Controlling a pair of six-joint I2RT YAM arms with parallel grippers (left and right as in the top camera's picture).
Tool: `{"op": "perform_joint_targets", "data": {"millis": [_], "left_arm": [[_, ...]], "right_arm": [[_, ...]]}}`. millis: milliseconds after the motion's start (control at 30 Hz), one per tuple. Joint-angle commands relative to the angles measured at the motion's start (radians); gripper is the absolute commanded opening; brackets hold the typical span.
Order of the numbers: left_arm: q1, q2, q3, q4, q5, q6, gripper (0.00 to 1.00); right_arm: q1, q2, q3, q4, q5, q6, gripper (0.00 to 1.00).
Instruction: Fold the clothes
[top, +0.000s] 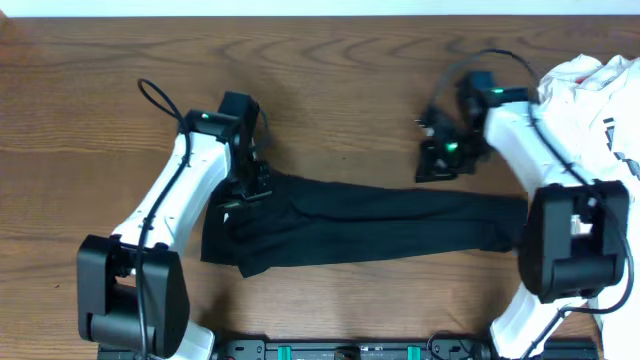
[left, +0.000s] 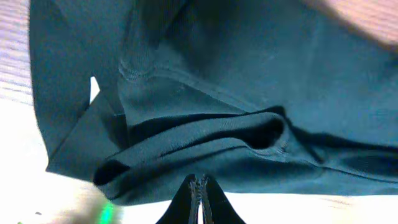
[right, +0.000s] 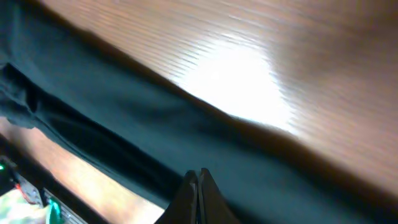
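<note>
The black shirt (top: 370, 225) lay folded into a long band across the middle of the table (top: 330, 90), running from 9 to 3 o'clock. The left gripper (top: 248, 188) sat over the band's 10 o'clock corner, jaws pressed together. The right gripper (top: 440, 160) hung just off the band's upper edge, toward 1 o'clock, jaws likewise closed. A white garment (top: 600, 90) lay at the table's 2 o'clock.

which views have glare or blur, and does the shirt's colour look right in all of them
Overhead: sharp except for the blurred right arm, and evenly lit, the shirt reads true black. Left wrist: the shirt takes a teal cast and the table blows out to white. Right wrist: soft all over, with a bright glare patch on the table.
</note>
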Motion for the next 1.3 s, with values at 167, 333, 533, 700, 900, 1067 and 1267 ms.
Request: {"op": "perform_joint_targets", "data": {"millis": [167, 333, 533, 700, 900, 1067, 1267], "left_arm": [[0.000, 0.001, -0.040, 0.021, 0.000, 0.016, 0.06], [0.000, 0.001, -0.040, 0.022, 0.000, 0.016, 0.06], [0.000, 0.001, -0.040, 0.023, -0.001, 0.016, 0.06], [0.000, 0.001, -0.040, 0.026, -0.001, 0.016, 0.06], [0.000, 0.001, -0.040, 0.026, -0.004, 0.016, 0.06], [0.000, 0.001, -0.040, 0.026, -0.004, 0.016, 0.06], [0.000, 0.001, -0.040, 0.026, -0.004, 0.016, 0.06]], "right_arm": [[0.192, -0.014, -0.078, 0.137, -0.014, 0.086, 0.01], [0.275, -0.014, -0.107, 0.144, -0.012, 0.105, 0.01], [0.333, -0.014, -0.153, 0.144, 0.034, 0.105, 0.01], [0.356, -0.014, -0.185, 0.133, 0.026, 0.124, 0.01], [0.387, -0.014, -0.185, 0.059, -0.021, 0.135, 0.01], [0.420, -0.014, -0.197, 0.042, -0.009, 0.145, 0.01], [0.472, -0.014, -0.240, 0.061, 0.069, 0.220, 0.01]]}}
